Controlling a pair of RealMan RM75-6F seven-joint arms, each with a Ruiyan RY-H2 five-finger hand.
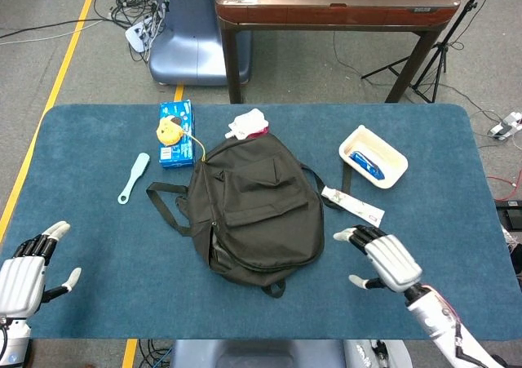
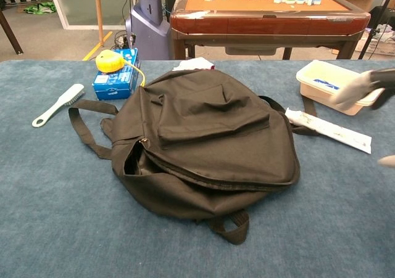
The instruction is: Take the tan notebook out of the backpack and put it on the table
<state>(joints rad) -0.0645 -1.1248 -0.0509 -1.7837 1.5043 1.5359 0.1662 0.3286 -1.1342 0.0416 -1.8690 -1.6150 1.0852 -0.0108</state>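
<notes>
A black backpack (image 1: 257, 209) lies flat in the middle of the blue table (image 1: 98, 237), its side zipper partly open (image 2: 137, 161). No tan notebook shows in either view. My right hand (image 1: 385, 258) hovers open just right of the backpack's lower edge, fingers spread; in the chest view only its fingertips (image 2: 361, 87) enter at the right edge. My left hand (image 1: 24, 274) hovers open at the table's near left corner, far from the backpack.
A pale brush (image 1: 133, 177), a blue box with a yellow tape measure (image 1: 174, 131), a white-and-red item (image 1: 247, 124) behind the backpack, a white tray (image 1: 373, 156) holding a blue object, and a long white packet (image 1: 352, 206) lie around it. A wooden table (image 1: 334, 5) stands beyond.
</notes>
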